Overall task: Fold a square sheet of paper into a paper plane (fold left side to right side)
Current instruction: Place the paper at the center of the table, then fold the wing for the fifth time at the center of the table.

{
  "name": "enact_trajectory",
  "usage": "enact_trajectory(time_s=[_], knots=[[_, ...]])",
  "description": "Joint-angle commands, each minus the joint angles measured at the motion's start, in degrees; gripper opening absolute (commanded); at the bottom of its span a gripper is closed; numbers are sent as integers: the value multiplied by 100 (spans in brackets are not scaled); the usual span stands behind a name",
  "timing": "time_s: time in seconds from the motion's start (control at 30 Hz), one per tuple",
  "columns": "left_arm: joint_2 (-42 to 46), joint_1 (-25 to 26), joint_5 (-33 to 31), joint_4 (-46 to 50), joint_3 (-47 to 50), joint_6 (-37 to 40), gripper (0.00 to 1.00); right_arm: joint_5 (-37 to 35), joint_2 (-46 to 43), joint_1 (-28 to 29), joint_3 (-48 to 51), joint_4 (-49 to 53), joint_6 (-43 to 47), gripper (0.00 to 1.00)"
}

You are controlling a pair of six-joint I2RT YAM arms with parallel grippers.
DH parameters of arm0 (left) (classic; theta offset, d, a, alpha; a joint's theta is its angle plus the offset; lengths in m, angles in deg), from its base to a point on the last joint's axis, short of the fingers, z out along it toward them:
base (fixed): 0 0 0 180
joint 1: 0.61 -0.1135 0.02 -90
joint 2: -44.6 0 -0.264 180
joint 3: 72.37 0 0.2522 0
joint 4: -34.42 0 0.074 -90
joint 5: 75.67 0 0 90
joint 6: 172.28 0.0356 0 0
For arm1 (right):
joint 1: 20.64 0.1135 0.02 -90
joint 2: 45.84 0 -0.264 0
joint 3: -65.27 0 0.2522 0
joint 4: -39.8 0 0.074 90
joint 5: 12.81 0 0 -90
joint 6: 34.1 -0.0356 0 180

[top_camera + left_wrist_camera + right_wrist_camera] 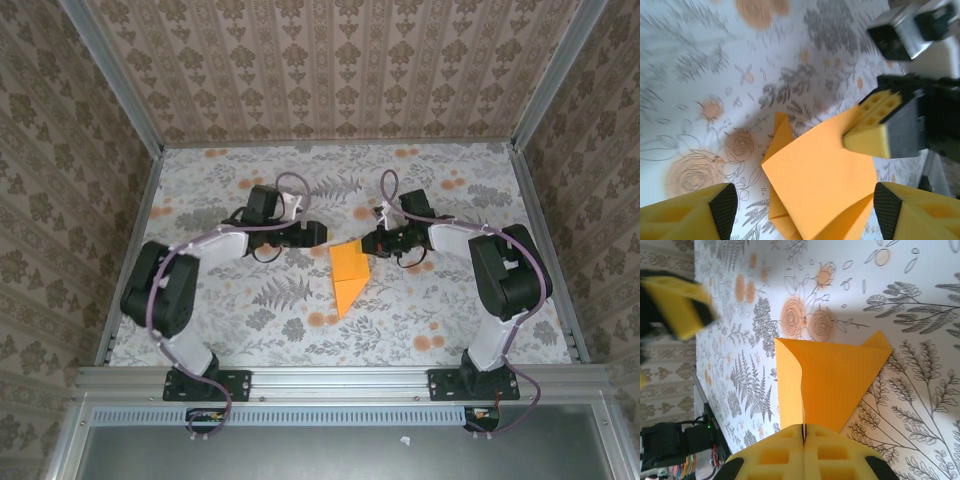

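The square sheet of paper (347,276) is bright orange and creased into a pointed shape on the flowered cloth, its tip toward the near edge. My right gripper (803,431) is shut on the paper (840,380), pinching one raised flap by its edge between the yellow pads. In the top view the right gripper (369,243) sits at the sheet's far right corner. My left gripper (805,206) stands open in the air to the left of the paper (815,180), neither finger touching it. The left gripper (319,236) lies just left of the sheet's far end.
A grey-white cloth (250,300) printed with ferns and orange flowers covers the table. Metal rails (130,250) and wallpapered walls (330,70) enclose it on three sides. The arm bases (200,385) are bolted at the near edge.
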Motion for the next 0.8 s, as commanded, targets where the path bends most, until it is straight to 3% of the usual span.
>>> enact_trajectory(time_s=[0.0, 0.13, 0.27, 0.4, 0.77], knots=[[788, 133, -1325, 1383, -173, 906, 76, -596, -173, 133, -337, 733, -313, 0], [1392, 995, -2430, 2246, -167, 1290, 76, -812, -44, 178, -551, 937, -870, 0], [1514, 2019, -3229, 2595, -194, 986, 76, -1053, 37, 245, -708, 1101, -1150, 0], [1243, 2770, -3638, 2507, -263, 557, 77, -1163, 146, 281, -713, 1065, -1374, 0], [-201, 3436, -4456, 2943, -1132, -84, 75, -1262, 335, 331, -852, 1101, -1605, 0]])
